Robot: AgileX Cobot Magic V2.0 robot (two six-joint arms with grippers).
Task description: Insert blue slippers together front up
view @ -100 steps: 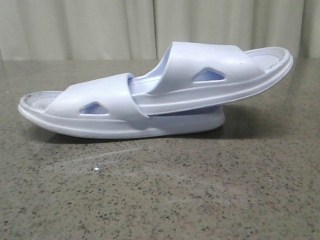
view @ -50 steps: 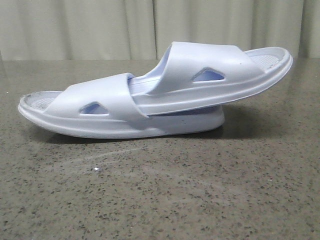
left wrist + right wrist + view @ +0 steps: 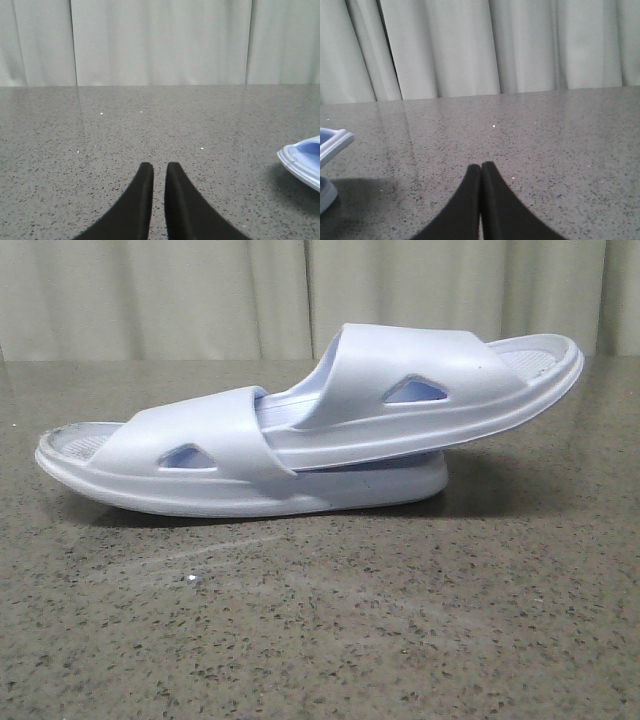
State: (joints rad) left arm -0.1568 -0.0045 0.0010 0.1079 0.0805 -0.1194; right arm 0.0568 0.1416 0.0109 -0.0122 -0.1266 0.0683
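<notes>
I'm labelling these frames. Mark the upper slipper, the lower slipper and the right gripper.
upper slipper (image 3: 420, 365): front view, on its wide strap.
lower slipper (image 3: 190, 425): front view, on its strap above the triangular cutout.
right gripper (image 3: 481, 166): right wrist view, where the two black fingertips meet.

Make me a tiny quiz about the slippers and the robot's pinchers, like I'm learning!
1. True or false: the upper slipper has one end tucked under the strap of the lower slipper.
2. What do the slippers rest on?
3. Multiple choice: the right gripper is A) holding a slipper, B) shut on nothing, C) wide open.

Key:
1. True.
2. The table.
3. B. The left gripper also holds nothing; a thin gap shows between its fingers.
</notes>
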